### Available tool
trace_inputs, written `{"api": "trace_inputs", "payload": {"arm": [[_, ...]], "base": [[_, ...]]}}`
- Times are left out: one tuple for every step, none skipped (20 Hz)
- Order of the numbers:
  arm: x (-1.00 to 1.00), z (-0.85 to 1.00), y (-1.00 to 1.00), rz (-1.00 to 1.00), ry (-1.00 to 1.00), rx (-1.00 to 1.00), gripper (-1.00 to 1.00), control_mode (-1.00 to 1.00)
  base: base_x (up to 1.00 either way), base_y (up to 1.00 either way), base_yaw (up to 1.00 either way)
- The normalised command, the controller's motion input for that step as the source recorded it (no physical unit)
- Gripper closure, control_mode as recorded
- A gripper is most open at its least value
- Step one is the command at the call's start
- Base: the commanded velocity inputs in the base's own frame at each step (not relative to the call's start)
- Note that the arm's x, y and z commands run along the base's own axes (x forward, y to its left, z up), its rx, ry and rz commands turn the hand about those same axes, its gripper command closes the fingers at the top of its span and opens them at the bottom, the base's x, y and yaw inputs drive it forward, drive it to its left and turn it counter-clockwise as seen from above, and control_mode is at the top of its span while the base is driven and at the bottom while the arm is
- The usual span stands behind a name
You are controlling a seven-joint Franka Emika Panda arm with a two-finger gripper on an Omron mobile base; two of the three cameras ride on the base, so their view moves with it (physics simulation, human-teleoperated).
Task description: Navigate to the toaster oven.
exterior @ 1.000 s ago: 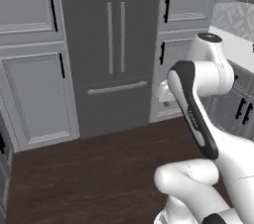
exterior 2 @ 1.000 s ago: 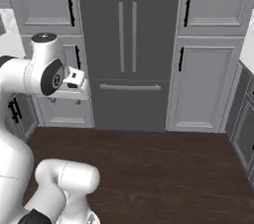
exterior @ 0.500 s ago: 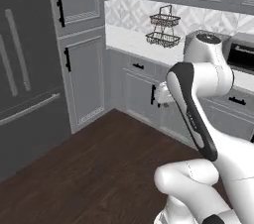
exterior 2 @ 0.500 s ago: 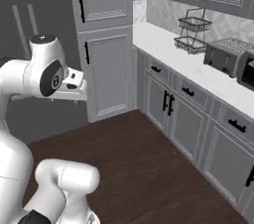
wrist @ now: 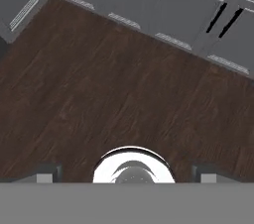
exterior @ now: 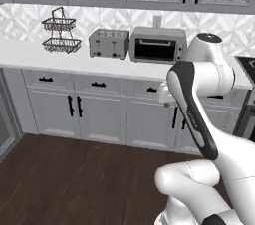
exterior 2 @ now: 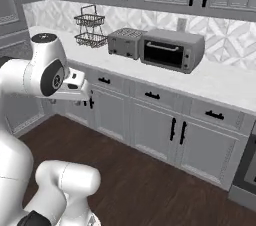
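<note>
Two fingers [wrist: 47, 172] apart, holding nothing

From the left base view you look forward and slightly down from behind the arm, which rises at 4 o'clock; the tabletop [exterior: 60, 59] runs across the upper half, well away, with the toaster oven [exterior: 157, 45] at 12 o'clock. From the right base view you face the same tabletop [exterior 2: 220, 87] at a slant, somewhat nearer, arm at 8 o'clock, toaster oven [exterior 2: 172, 50] at 1 o'clock. Both views share the slot toaster [exterior: 108, 43], the wire basket [exterior: 61, 36] and the lower cabinets [exterior: 99, 114]. The hand view looks down on the wooden floor [wrist: 114, 94], cabinet bases at 12 o'clock.
</note>
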Motion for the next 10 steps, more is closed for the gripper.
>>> {"api": "trace_inputs", "payload": {"arm": [[0.0,0.0,0.0,0.0,0.0,0.0,-1.0,1.0],[0.0,0.0,0.0,0.0,0.0,0.0,-1.0,1.0],[0.0,0.0,0.0,0.0,0.0,0.0,-1.0,1.0],[0.0,0.0,0.0,0.0,0.0,0.0,-1.0,1.0],[0.0,0.0,0.0,0.0,0.0,0.0,-1.0,1.0],[0.0,0.0,0.0,0.0,0.0,0.0,-1.0,1.0],[0.0,0.0,0.0,0.0,0.0,0.0,-1.0,1.0],[0.0,0.0,0.0,0.0,0.0,0.0,-1.0,1.0],[0.0,0.0,0.0,0.0,0.0,0.0,-1.0,1.0],[0.0,0.0,0.0,0.0,0.0,0.0,-1.0,1.0]], "base": [[-0.09,0.0,-0.72],[-0.03,0.0,-0.69],[0.0,0.0,-0.66],[0.0,0.0,-0.71],[0.0,0.0,-0.71],[0.0,0.0,-0.69],[0.0,0.0,-0.66],[0.0,0.0,-0.61],[0.0,0.0,-0.57],[0.06,0.0,-0.39]]}}
